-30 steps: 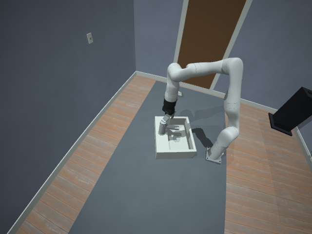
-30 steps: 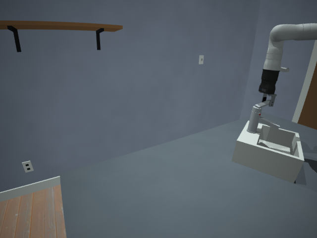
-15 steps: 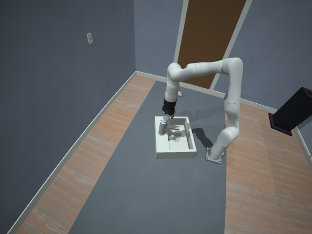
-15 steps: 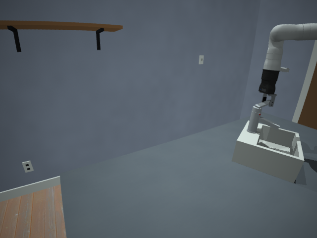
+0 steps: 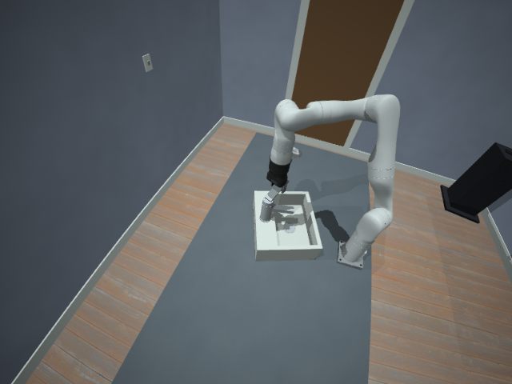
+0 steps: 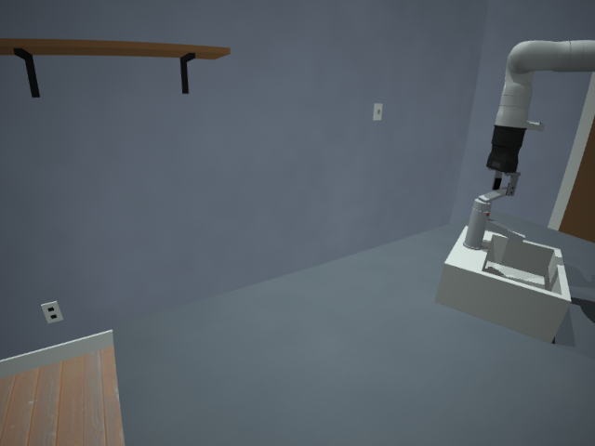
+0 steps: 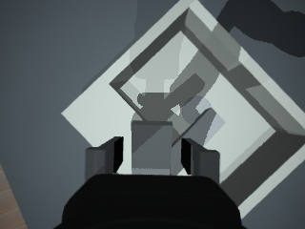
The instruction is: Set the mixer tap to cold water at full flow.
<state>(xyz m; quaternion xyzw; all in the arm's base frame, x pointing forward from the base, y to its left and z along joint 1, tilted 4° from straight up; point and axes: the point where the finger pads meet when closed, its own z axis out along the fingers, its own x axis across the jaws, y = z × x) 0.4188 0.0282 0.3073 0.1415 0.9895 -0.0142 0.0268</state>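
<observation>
So the gripper [image 7: 152, 154] is spread wide with nothing pinched, its fingers straddling the tap's lever [image 7: 152, 145] on either side. Mixer tap [image 5: 265, 211] stands on the sink [image 5: 285, 250] deck at its back-left corner, lever raised, red dot [image 6: 487, 214] showing on the tap body.

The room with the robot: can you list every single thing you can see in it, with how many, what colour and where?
Sink: one, pale white, on the grey floor strip.
Mixer tap: one, grey, on the sink's back edge.
Lever: one, grey, on top of the tap, between the open fingers.
Red dot: one, on the tap body.
Door: one, brown, far wall.
Shelf: one, brown with black brackets, on the wall.
Wall plates: light switch, socket.
Black stand: one, right corner.
Arm: one, white.
Gripper: one, black, open, gripping nothing.
</observation>
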